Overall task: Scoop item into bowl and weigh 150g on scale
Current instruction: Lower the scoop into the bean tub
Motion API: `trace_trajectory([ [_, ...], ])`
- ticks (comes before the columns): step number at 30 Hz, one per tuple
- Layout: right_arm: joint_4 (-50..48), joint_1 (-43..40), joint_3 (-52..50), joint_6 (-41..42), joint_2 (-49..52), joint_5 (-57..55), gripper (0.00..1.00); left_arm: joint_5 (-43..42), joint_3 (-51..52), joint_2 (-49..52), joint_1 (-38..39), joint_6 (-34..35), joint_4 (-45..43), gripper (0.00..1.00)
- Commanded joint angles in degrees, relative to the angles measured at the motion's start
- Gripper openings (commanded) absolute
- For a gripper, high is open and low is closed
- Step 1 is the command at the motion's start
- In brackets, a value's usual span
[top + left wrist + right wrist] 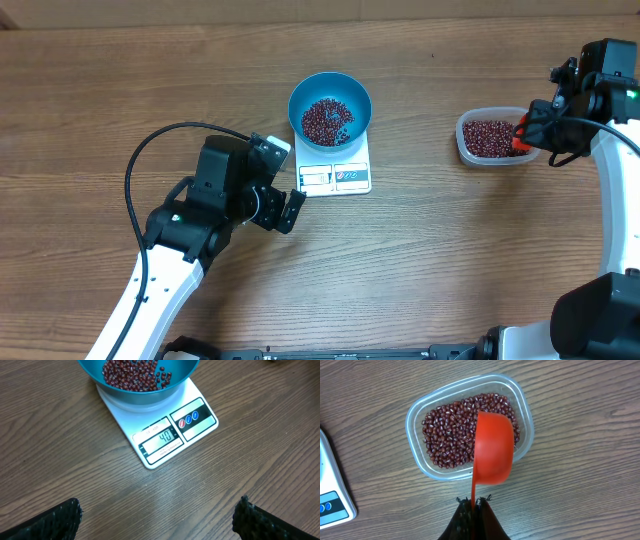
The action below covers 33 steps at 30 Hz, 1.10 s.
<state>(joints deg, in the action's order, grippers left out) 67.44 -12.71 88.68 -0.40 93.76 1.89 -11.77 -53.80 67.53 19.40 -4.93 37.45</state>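
Note:
The blue bowl (330, 108) stands on the white scale (336, 176) with a small heap of red-brown beans (326, 121) inside; in the left wrist view the scale (170, 435) shows its display. More beans (451, 430) fill a clear plastic tub (490, 137) at the right. My right gripper (473, 500) is shut on the handle of an orange scoop (493, 449), whose bowl hangs over the tub's (417, 412) near right side. My left gripper (157, 512) is open over bare wood, below and left of the scale, nothing between its fingers.
The left arm's black cable (160, 145) loops over the table to the left of the scale. Wooden tabletop (450, 250) surrounds everything.

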Motion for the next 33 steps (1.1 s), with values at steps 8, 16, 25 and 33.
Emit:
trace_trajectory([
  [8, -0.3, -0.2, -0.2, -0.1, -0.1, -0.8, 0.04, 0.2, 0.3, 0.0, -0.3, -1.3, -0.2, 1.0],
  [16, -0.3, -0.2, -0.2, -0.1, -0.1, -0.8, 0.04, 0.2, 0.3, 0.0, -0.3, -1.3, -0.2, 1.0],
  [25, -0.3, -0.2, -0.2, -0.1, -0.1, -1.9, 0.04, 0.2, 0.3, 0.0, -0.3, -1.3, -0.2, 1.0],
  [33, -0.4, -0.2, -0.2, -0.1, -0.1, -2.3, 0.04, 0.2, 0.3, 0.0, -0.3, -1.3, -0.2, 1.0],
])
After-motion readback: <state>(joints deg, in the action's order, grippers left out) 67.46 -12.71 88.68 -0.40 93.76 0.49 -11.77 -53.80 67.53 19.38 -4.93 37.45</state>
